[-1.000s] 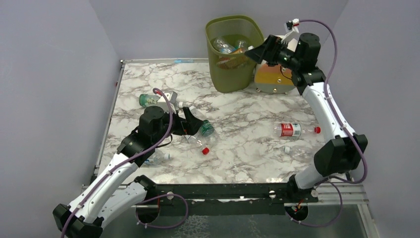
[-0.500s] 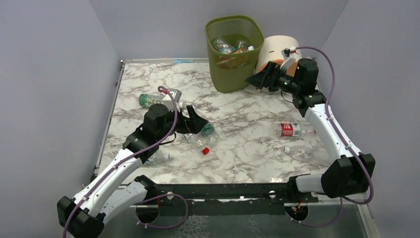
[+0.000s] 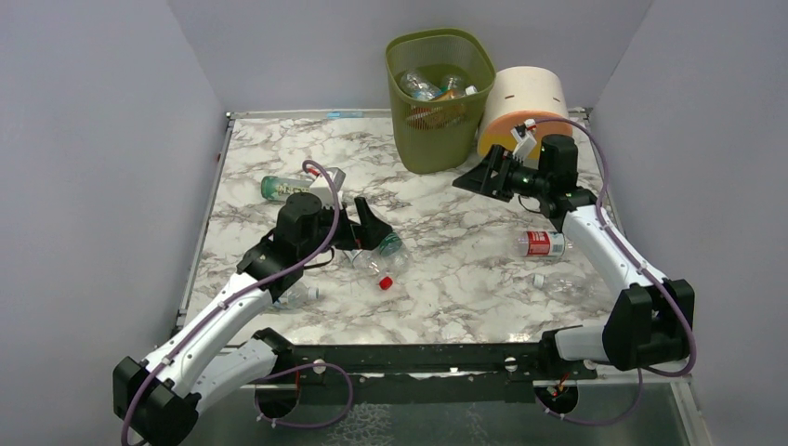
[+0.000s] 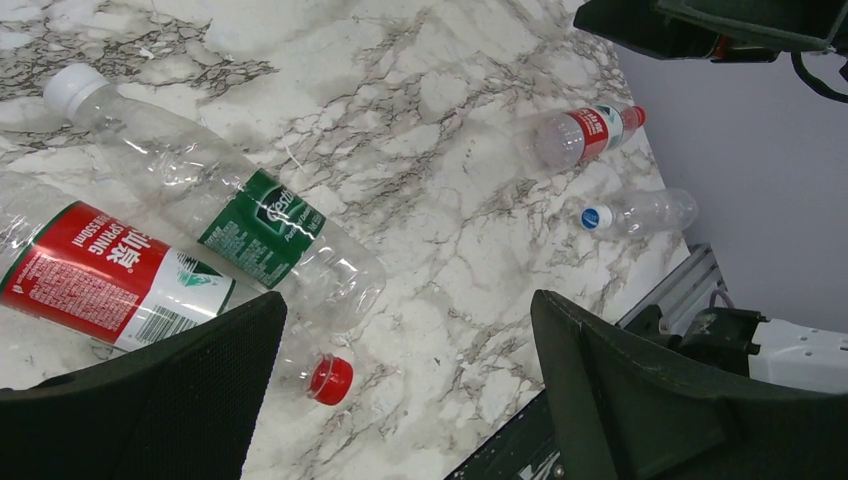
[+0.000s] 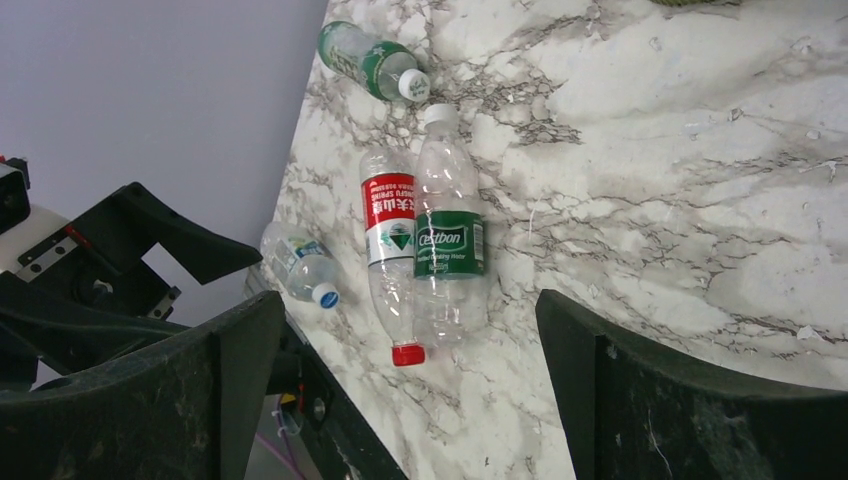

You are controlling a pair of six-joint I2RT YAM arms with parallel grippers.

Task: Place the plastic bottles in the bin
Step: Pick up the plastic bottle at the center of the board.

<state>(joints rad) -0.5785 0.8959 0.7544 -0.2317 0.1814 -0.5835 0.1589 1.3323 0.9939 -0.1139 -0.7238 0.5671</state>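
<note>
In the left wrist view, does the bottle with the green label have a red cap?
No, the green-label bottle carries a white cap; the red cap belongs to the red-label bottle.

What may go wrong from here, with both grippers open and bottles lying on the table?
1. The red-label bottle and the green-label bottle lie close side by side under the left gripper. Closing there may catch both, or push one so that it rolls away.
2. The right gripper hangs near the bin. A wide swing might knock it.
</note>
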